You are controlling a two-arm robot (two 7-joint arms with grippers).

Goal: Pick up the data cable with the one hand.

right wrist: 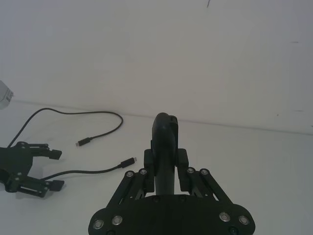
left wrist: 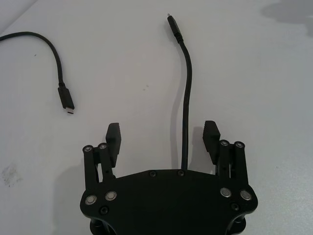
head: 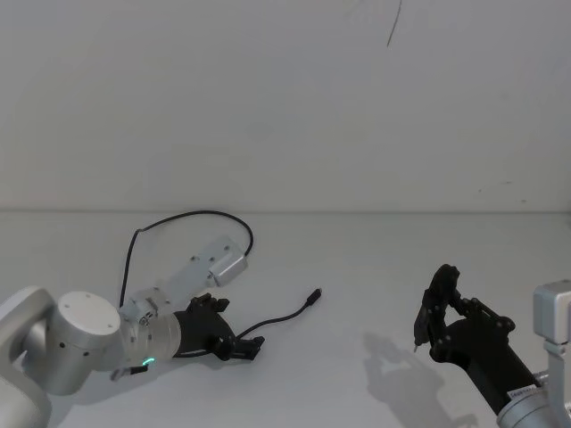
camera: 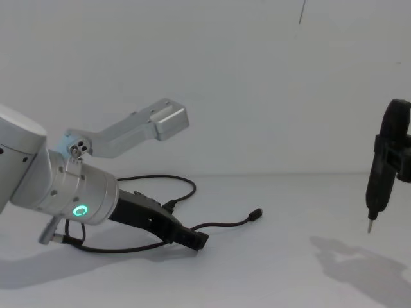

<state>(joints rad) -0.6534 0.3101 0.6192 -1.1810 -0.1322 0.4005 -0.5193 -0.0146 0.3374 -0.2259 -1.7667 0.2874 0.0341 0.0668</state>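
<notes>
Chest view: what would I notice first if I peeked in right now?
The glowing green ring on the left arm catches the eye. Ahead of it, the left gripper sits low on the white table, fingers open on either side of the black data cable. Over on the right, the right gripper holds a black pen-shaped tool tip-down above the table.

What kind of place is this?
Probably a robot test bench in a lab: a bare white table and wall, one data cable laid out, the open left gripper straddling it, the right gripper holding a pen-shaped tool.
</notes>
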